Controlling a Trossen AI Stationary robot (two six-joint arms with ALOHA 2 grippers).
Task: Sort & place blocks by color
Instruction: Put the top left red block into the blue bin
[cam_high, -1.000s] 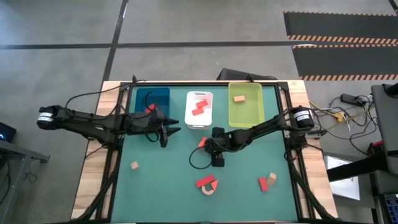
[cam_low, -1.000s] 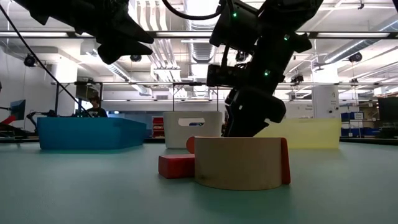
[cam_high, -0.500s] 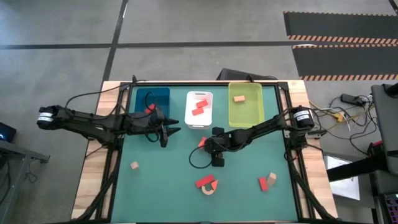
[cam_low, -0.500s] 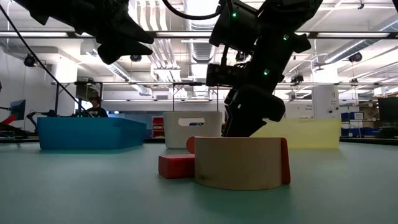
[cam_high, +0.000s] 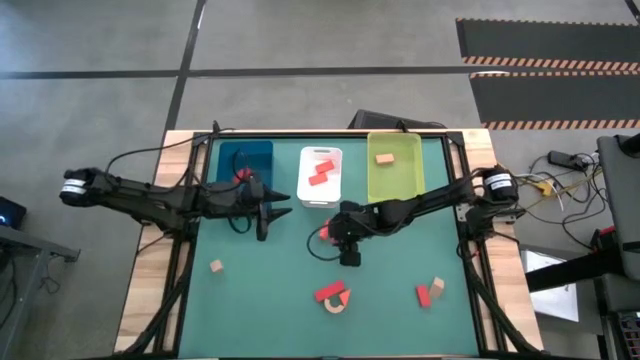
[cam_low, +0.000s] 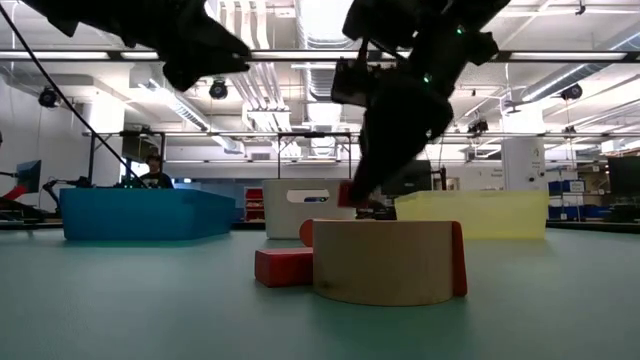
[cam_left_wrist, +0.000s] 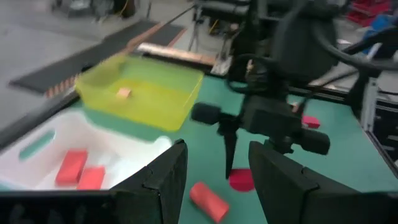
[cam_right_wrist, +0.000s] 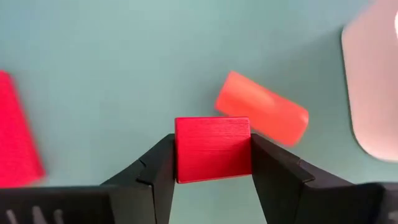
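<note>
- Since a second ago, the right arm has lifted: its gripper (cam_right_wrist: 212, 163), then low behind the tan wooden arch block (cam_low: 385, 262), now hangs higher above the green surface (cam_high: 270, 300), nearer the white rectangular tray (cam_high: 321, 195).
- Its jaws are clenched on a small red wooden half-round block, held clear of the surface just short of the white tray's front edge.
- A red wooden cylinder (cam_right_wrist: 262, 116) lies on the surface below, just off the tray's corner.
- The left gripper (cam_high: 268, 206) hovers beside the white tray, toward the blue rectangular tray (cam_high: 246, 152), jaws spread and empty.
- Two red bricks (cam_high: 321, 172) lie inside the white tray.
</note>
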